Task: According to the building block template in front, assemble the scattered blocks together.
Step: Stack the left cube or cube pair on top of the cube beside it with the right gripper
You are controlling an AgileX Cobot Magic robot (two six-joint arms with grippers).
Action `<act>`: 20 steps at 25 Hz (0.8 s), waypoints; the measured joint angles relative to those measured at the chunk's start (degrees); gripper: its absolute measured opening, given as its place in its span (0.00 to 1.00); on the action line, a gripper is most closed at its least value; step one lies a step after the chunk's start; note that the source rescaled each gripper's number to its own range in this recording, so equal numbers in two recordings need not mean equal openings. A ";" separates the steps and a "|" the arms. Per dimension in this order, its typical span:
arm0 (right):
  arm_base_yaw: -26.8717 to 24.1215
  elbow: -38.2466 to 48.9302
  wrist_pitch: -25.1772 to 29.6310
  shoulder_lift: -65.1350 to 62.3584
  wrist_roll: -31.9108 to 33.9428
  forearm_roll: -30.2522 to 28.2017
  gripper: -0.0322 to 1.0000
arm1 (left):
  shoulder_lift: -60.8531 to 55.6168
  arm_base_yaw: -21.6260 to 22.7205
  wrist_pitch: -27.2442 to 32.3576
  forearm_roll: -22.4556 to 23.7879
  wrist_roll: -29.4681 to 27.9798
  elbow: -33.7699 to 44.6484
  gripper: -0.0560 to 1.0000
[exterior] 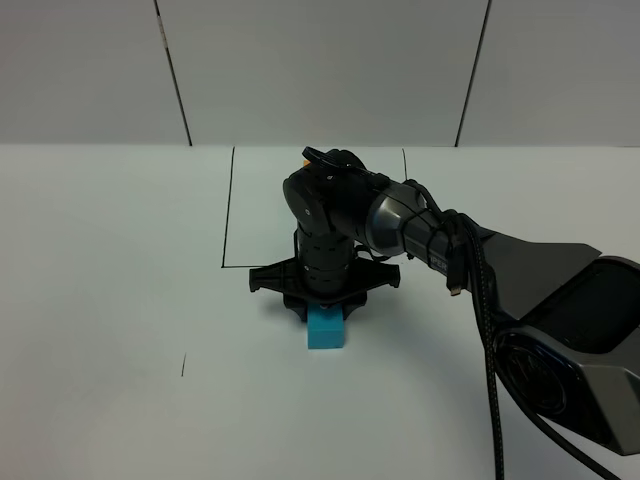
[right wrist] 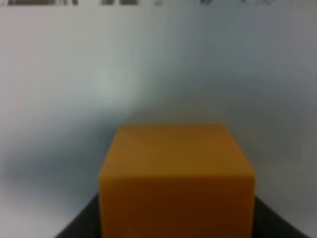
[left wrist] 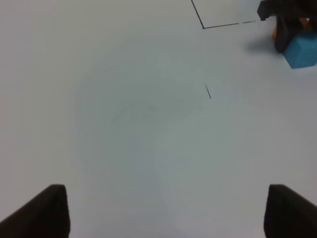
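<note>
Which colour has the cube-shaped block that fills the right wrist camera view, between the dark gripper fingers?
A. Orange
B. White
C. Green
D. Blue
A. The right wrist view shows an orange cube-shaped block close up between the dark fingers of the right gripper; the blue block lies on the white table in the exterior high view.

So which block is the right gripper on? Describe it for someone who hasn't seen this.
Find the black right arm reaching across the white table. Under its gripper sits a blue block; the orange block is the one between the fingers, behind the blue one.
</note>
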 joint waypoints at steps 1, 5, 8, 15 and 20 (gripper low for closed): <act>0.00 0.00 0.00 0.00 -0.69 0.05 0.03 | 0.00 0.00 0.00 0.00 0.00 0.00 0.70; 0.00 0.00 0.00 0.00 -2.43 0.50 0.03 | 0.00 0.00 0.00 0.00 0.00 0.00 0.70; 0.00 0.00 0.00 0.00 -2.81 0.50 0.03 | 0.00 0.00 0.04 0.00 0.00 0.00 0.70; 0.00 0.00 -0.61 0.01 -2.76 1.28 0.22 | 0.00 0.00 0.04 0.00 0.00 0.00 0.70; 0.07 -0.04 -0.88 0.01 -2.71 1.54 0.73 | 0.00 0.00 0.04 0.00 0.00 0.00 0.70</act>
